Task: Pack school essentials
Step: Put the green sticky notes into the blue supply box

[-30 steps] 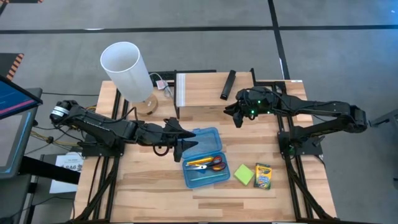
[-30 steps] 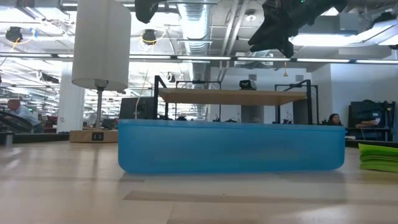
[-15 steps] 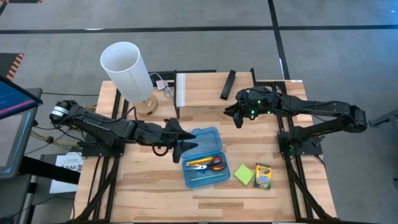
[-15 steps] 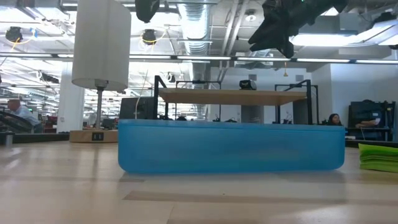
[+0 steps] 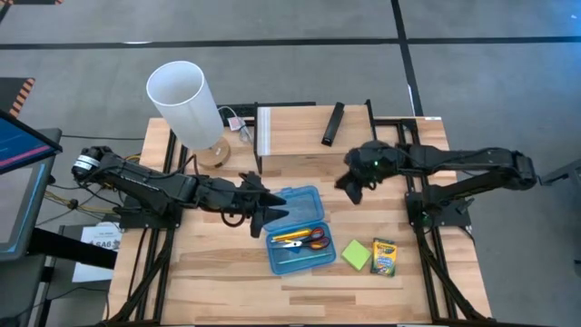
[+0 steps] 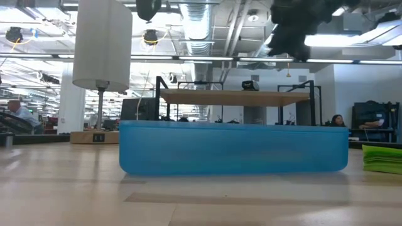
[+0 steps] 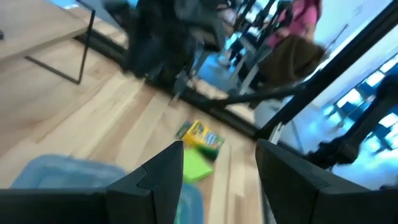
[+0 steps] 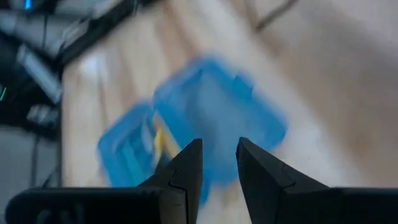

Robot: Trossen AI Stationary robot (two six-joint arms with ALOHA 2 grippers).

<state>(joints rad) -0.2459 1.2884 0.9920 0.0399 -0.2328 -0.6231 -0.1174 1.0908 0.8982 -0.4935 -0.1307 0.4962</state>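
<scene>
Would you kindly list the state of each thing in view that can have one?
Blue case: open, scissors and pencils inside.
Sticky-note pad: on the table, outside the case.
Crayon box: flat on the table, unpacked.
Left gripper: open, by the case.
Right gripper: open, empty, above the table.

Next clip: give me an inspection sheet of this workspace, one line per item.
Surface: wooden table, bare at the front.
Job's things: open blue case holding pencils and scissors; sticky pad and crayon box lie beside it, unpacked.
Clutter: white cylinder on a wooden base, black bar, both at the back.
Grippers: left gripper open at the case's left edge; right gripper open, held above the table right of the case.
Cables: some near the cylinder's base.
Surroundings: open hall, people seated far off.
</scene>
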